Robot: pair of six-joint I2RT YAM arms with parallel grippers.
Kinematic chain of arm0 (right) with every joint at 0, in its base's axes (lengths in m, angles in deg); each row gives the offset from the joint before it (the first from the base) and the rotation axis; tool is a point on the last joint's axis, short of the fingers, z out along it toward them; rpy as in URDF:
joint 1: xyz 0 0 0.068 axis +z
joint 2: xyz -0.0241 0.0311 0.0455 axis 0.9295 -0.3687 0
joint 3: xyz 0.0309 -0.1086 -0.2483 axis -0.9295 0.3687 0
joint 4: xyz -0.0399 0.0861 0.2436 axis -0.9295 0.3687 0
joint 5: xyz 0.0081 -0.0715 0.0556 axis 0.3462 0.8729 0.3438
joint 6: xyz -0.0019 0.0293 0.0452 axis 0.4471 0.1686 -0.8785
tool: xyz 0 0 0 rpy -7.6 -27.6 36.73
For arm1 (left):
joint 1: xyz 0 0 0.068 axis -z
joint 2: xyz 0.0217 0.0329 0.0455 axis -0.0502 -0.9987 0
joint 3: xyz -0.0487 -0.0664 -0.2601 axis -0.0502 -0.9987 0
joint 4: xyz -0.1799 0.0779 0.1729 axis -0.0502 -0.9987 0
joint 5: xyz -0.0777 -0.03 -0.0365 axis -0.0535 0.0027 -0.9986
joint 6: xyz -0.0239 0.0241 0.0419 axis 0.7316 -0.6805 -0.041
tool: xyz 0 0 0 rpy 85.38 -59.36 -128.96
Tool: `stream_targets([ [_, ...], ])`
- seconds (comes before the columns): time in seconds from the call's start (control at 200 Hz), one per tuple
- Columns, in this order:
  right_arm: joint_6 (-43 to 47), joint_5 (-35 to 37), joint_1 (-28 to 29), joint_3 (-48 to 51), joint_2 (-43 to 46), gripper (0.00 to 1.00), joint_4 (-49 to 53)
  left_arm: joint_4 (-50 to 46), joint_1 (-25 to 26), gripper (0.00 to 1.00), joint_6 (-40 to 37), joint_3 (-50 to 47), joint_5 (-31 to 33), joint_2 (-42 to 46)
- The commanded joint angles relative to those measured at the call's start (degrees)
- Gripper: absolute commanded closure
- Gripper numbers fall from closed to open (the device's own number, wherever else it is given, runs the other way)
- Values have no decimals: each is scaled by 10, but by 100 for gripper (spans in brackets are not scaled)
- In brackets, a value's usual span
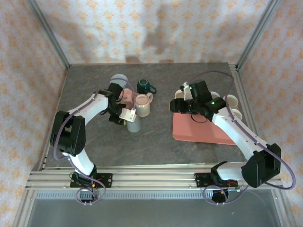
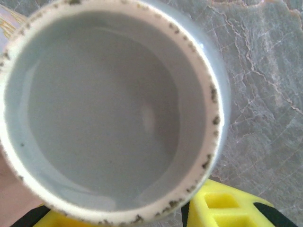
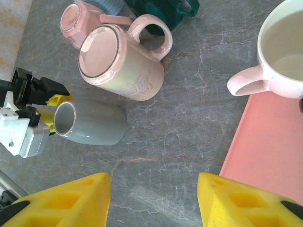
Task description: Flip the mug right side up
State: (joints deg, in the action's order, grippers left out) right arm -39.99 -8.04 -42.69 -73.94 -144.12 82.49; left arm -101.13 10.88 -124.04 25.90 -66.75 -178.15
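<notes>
Left wrist: mug point(image 2: 109, 109) seemingly within left gripper point(image 2: 135, 216).

White arm links point(image 1: 92, 106), black joints point(image 1: 71, 132), purple cables point(image 1: 285, 165), yellow gripper fingers point(image 3: 71, 198).

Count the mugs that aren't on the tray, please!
5. Gray mug nearest the arms, big pink mug behind it, small pink mug left of that, green mug and blue mug at the back. The left arm may hide more.

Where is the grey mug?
The grey mug is left of centre in the top view, just below the big pink mug, at the left end effector.
</notes>
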Motion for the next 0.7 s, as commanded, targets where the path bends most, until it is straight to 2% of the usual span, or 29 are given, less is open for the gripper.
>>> stream_targets([
  [0.0,9,7,-3,3,22,48,8,-10,10,64,24,4,2,-6],
  [0.275,11,6,-3,0,29,49,11,-14,16,79,44,14,13,-21],
  [0.46,12,13,-4,0,37,49,16,-17,18,100,88,23,-14,-22],
  [0.696,0,21,-4,10,54,50,15,17,22,100,195,-8,-68,24],
])
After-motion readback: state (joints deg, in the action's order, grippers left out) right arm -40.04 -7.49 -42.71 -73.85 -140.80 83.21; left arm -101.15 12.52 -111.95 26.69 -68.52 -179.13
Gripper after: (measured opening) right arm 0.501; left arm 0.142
